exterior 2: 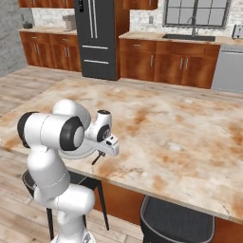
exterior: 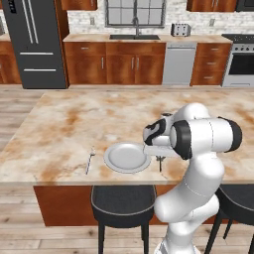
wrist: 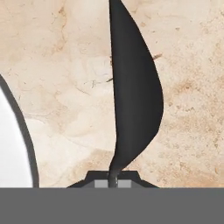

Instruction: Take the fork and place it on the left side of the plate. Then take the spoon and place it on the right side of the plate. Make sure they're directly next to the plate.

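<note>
The round pale plate [exterior: 127,157] lies near the front edge of the marble island. Left of it, a small gap away, the thin silver fork [exterior: 90,159] lies flat on the counter. My gripper [exterior: 158,157] points down just right of the plate and is shut on the dark spoon [exterior: 159,164], which hangs low over the counter. In the hand view the spoon [wrist: 135,87] rises from my gripper [wrist: 113,181], its oval bowl seen edge-on, with the plate [wrist: 8,144] rim at the left. The right base view shows the spoon [exterior 2: 97,158] below my gripper [exterior 2: 101,153]; my arm hides most of the plate.
The island's front edge [exterior: 99,184] runs just below the plate. Dark stools [exterior: 123,201] [exterior 2: 180,220] stand under that edge. Bare marble stretches behind and to the right of the plate. Cabinets, a fridge and a sink line the far wall.
</note>
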Robot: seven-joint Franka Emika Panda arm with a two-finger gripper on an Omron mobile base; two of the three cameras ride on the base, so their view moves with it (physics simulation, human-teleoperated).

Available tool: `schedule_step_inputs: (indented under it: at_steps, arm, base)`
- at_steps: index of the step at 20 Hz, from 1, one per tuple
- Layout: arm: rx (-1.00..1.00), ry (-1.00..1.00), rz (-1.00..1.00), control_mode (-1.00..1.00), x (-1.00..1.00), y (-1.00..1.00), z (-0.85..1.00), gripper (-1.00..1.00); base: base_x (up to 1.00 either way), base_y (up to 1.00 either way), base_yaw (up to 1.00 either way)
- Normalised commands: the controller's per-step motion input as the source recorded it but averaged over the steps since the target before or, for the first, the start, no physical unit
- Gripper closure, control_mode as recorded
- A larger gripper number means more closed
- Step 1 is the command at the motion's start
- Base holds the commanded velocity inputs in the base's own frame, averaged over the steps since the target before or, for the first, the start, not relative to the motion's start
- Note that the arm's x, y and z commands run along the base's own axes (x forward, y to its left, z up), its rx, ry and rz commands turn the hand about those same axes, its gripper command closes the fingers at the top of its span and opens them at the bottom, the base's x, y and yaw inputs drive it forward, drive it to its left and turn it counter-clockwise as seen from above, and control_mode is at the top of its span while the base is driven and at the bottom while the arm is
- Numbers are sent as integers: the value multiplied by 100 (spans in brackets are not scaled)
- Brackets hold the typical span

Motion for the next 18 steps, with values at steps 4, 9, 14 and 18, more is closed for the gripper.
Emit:
schedule_step_inputs:
  at_steps: [4, 9, 14, 18]
  arm:
    - [3, -7, -1, -100, 9, 0, -9, -100]
    - [0, -6, 0, -100, 8, 0, 6, -100]
    - [0, -2, 0, -100, 8, 2, 27, -100]
    - [0, 0, 0, -100, -5, 0, 44, -100]
  base:
    - [0, 0, 0]
    - [0, 0, 0]
    - [0, 0, 0]
    - [0, 0, 0]
